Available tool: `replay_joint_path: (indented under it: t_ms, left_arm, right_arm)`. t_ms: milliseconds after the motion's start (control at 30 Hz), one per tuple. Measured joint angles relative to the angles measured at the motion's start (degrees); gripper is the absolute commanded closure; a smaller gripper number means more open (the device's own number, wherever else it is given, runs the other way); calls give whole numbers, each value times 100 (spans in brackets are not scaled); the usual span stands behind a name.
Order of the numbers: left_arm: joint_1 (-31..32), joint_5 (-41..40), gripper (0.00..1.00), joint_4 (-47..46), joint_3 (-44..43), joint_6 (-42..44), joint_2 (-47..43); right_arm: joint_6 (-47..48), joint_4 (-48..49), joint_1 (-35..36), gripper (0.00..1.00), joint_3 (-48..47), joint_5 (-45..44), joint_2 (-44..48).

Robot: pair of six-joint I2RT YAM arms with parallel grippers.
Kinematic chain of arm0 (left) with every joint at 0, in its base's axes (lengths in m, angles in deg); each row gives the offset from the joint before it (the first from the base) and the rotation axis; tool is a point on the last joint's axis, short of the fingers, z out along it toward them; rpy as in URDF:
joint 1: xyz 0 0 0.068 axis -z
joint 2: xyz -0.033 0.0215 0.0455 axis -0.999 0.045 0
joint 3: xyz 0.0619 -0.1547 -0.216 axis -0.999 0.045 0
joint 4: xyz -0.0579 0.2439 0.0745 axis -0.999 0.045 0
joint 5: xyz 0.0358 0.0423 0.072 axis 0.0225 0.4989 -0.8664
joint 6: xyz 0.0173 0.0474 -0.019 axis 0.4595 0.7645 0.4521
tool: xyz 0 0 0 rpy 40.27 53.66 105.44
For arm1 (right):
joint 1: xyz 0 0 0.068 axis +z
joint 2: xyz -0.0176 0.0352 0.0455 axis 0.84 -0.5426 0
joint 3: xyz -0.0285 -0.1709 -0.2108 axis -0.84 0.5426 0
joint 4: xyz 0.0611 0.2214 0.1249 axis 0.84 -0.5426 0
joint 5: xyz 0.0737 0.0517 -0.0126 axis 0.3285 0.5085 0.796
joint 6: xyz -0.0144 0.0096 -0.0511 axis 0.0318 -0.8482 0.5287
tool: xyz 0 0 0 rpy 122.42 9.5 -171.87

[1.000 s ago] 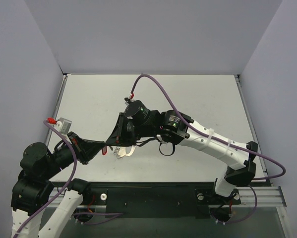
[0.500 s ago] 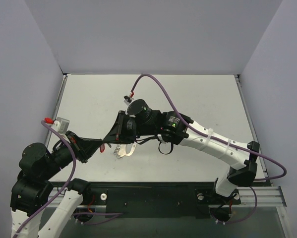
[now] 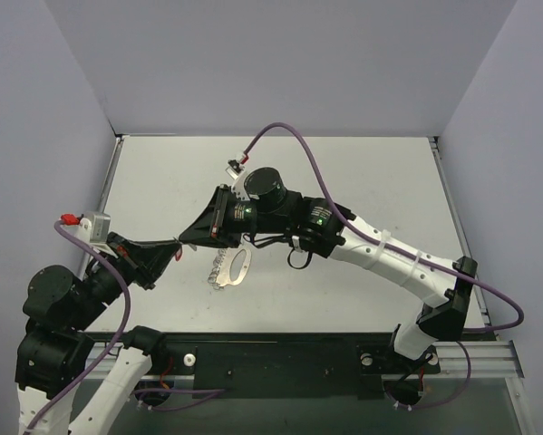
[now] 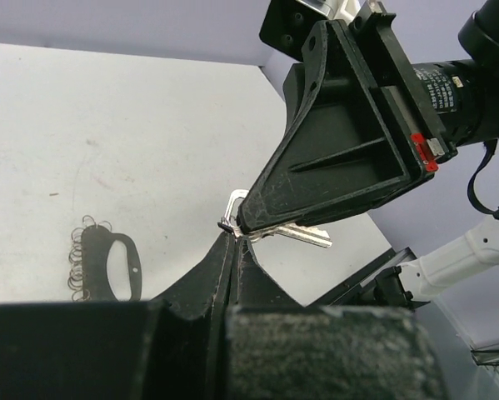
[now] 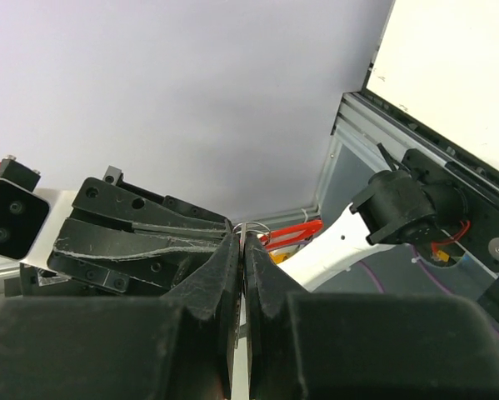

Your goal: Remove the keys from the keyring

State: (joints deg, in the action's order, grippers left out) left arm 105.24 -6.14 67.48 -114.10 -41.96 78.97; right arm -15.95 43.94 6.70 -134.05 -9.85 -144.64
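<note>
Left of centre in the overhead view, left claw point(image 3: 174, 251) and right claw point(image 3: 183, 241) meet tip to tip above the tabletop point(image 3: 371, 181) — both pressed together, likely so each grips its own part and they can pull apart. A metal tag point(image 3: 226, 272) lies lower right of them (nothing touches it). From the left wrist, the key point(image 4: 306, 237) juts toward lower right under the right claw's tip, the keyring point(image 4: 232, 198) looping just above. From the right wrist, a thin wire loop, a red tag beside it and a thin metal key edge between the fingers show at the closed tips.
</note>
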Motion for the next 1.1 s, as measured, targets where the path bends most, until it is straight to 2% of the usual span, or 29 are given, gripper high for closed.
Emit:
replay_joint_path:
  t_ms: [167,267,567,767,933,1100]
  left_arm:
    - [-2,4,100,-131,-31,-2,-7]
    - [98,538,100,278,17,-35,-4]
    - [127,894,100,730,52,-61,7]
    - [127,940,100,734,52,-81,9]
    - [127,935,100,737,52,-105,9]
    - [127,824,100,734,101,-170,-9]
  right_arm:
    - [-4,2,-24,100,-166,116,-4]
    - [-125,575,-72,100,-304,22,-4]
    - [92,1054,-15,100,-1204,70,20]
    - [826,413,0,100,-1180,-227,160]
    - [1617,-92,-7,100,-452,-975,1047]
    - [2356,-697,-13,100,127,-2166,2238]
